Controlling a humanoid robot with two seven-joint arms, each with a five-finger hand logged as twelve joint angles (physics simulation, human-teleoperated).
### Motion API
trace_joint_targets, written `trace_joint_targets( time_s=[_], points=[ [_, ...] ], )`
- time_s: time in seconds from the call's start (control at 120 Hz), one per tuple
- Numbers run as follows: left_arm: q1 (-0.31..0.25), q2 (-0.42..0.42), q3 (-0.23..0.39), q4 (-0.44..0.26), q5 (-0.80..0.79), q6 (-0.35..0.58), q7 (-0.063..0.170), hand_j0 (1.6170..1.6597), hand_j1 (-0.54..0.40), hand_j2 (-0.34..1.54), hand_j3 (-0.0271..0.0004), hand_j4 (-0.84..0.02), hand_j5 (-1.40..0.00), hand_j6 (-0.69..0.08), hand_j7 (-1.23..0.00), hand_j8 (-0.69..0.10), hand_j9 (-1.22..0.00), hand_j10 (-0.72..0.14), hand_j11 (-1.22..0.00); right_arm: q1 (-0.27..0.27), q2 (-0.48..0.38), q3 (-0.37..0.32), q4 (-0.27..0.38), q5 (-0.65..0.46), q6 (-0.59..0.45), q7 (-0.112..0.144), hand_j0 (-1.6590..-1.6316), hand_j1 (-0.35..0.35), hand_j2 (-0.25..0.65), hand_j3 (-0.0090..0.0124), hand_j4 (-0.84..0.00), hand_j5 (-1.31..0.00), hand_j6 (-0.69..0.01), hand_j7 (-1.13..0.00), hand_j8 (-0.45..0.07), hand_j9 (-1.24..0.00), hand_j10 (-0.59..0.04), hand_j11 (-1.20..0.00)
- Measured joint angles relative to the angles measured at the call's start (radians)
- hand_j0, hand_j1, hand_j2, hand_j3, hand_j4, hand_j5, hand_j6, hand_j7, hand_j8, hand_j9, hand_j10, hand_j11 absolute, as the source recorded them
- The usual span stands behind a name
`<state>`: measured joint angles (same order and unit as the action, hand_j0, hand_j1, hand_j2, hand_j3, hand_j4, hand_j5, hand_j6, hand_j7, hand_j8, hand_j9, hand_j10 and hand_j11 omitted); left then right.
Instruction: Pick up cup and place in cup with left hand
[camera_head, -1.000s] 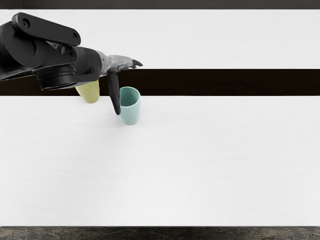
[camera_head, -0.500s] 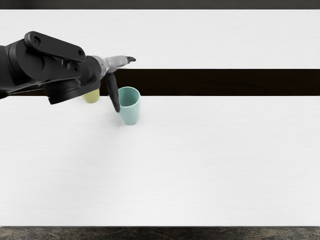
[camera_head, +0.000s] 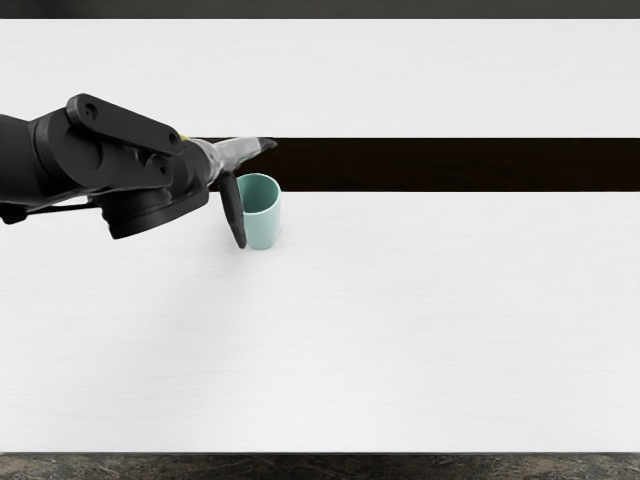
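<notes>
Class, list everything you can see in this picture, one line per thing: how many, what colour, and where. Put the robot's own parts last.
cup: 1, pale teal, upright on the table, left of centre
yellow item: 1, only a sliver shows past the arm, too hidden to name
table: white, on both sides of the band
band: 1, dark brown, across the table
strips: 2, dark grey at the top edge, mottled brown at the bottom
left arm: 1, black, from the left edge
left hand: 1, grey and black, beside the cup

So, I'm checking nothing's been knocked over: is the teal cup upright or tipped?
Upright: the teal cup has its open rim facing up and its narrower base down on the white table.
</notes>
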<state>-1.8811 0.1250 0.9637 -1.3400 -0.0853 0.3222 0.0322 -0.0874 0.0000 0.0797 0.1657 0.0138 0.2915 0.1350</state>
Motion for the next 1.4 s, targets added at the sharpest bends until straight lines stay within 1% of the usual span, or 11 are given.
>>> trace_joint_targets(
  time_s=[0.175,0.392,0.792,0.925,1.008,1.042,1.167,1.217,1.25,1.342,1.4],
  points=[
    [0.007,-0.011,-0.001,0.000,-0.014,0.011,0.000,1.6581,0.272,0.01,0.0000,-0.064,-0.08,-0.065,-0.08,-0.064,-0.08,-0.064,-0.08,0.000,0.000,0.000,0.000,0.000,0.000,0.000,-1.6581,-0.335,-0.002,0.0000,-0.011,-0.01,-0.011,-0.01,-0.011,-0.01,-0.011,-0.01],
    [0.013,-0.014,-0.002,-0.001,-0.019,0.013,0.000,1.6581,0.166,0.03,0.0000,-0.153,-0.20,-0.153,-0.20,-0.153,-0.20,-0.153,-0.20,0.000,0.000,0.000,0.000,0.000,0.000,0.000,-1.6581,-0.335,-0.002,0.0000,-0.011,-0.01,-0.011,-0.01,-0.011,-0.01,-0.011,-0.01],
    [0.023,-0.018,-0.001,0.000,-0.067,0.053,0.000,1.6581,0.079,0.05,0.0000,-0.226,-0.29,-0.226,-0.29,-0.226,-0.29,-0.226,-0.29,0.000,0.000,0.000,0.000,0.000,0.000,0.000,-1.6581,-0.335,-0.002,0.0000,-0.011,-0.01,-0.011,-0.01,-0.011,-0.01,-0.011,-0.01],
    [0.023,-0.019,-0.001,0.000,-0.072,0.056,0.000,1.6581,0.007,0.06,0.0000,-0.285,-0.37,-0.286,-0.37,-0.286,-0.37,-0.285,-0.37,0.000,0.000,0.000,0.000,0.000,0.000,0.000,-1.6581,-0.335,-0.002,0.0000,-0.011,-0.01,-0.011,-0.01,-0.011,-0.01,-0.011,-0.01],
    [0.025,-0.021,-0.001,0.000,-0.073,0.056,0.001,1.6581,-0.102,0.09,0.0000,-0.336,-0.43,-0.336,-0.43,-0.336,-0.43,-0.335,-0.43,0.000,0.000,0.000,0.000,0.000,0.000,0.000,-1.6581,-0.335,-0.002,0.0000,-0.011,-0.01,-0.011,-0.01,-0.011,-0.01,-0.011,-0.01],
    [0.025,-0.021,-0.002,0.000,-0.073,0.054,0.001,1.6579,-0.126,0.10,0.0000,-0.358,-0.46,-0.321,-0.47,-0.351,-0.47,-0.355,-0.47,0.000,0.000,0.000,0.000,0.000,0.000,0.000,-1.6581,-0.335,-0.002,0.0000,-0.011,-0.01,-0.011,-0.01,-0.011,-0.01,-0.011,-0.01],
    [0.024,-0.022,-0.003,-0.001,-0.071,0.046,0.001,1.6563,-0.160,0.14,0.0000,-0.425,-0.54,-0.252,-0.55,-0.284,-0.56,-0.409,-0.56,0.000,0.000,0.000,0.000,0.000,0.000,0.000,-1.6581,-0.335,-0.002,0.0000,-0.011,-0.01,-0.011,-0.01,-0.011,-0.01,-0.012,-0.01],
    [0.022,-0.020,-0.003,-0.002,-0.073,0.041,0.001,1.6559,-0.182,0.16,0.0000,-0.421,-0.57,-0.232,-0.57,-0.264,-0.58,-0.403,-0.59,0.000,0.000,0.000,0.000,0.000,0.000,0.000,-1.6581,-0.335,-0.002,0.0000,-0.011,-0.01,-0.011,-0.01,-0.011,-0.01,-0.012,-0.01],
    [0.020,-0.017,-0.003,-0.003,-0.075,0.040,0.001,1.6554,-0.159,0.14,0.0000,-0.415,-0.59,-0.234,-0.59,-0.260,-0.60,-0.401,-0.60,0.000,0.000,0.000,0.000,0.000,0.000,0.000,-1.6581,-0.335,-0.002,0.0000,-0.011,-0.01,-0.011,-0.01,-0.011,-0.01,-0.012,-0.01],
    [0.007,0.000,-0.003,-0.012,-0.077,0.037,0.001,1.6550,-0.156,0.12,0.0000,-0.405,-0.62,-0.232,-0.61,-0.255,-0.62,-0.401,-0.62,0.000,0.000,0.000,0.000,0.000,0.000,0.000,-1.6581,-0.335,-0.002,0.0000,-0.011,-0.01,-0.011,-0.01,-0.011,-0.01,-0.012,-0.01],
    [-0.019,0.029,-0.004,-0.023,-0.079,0.033,0.001,1.6546,-0.142,0.10,0.0000,-0.407,-0.64,-0.237,-0.63,-0.259,-0.63,-0.406,-0.63,0.000,0.000,0.000,0.000,0.000,0.000,0.000,-1.6581,-0.335,-0.002,0.0000,-0.011,-0.01,-0.011,-0.01,-0.011,-0.01,-0.012,-0.01]
  ],
)
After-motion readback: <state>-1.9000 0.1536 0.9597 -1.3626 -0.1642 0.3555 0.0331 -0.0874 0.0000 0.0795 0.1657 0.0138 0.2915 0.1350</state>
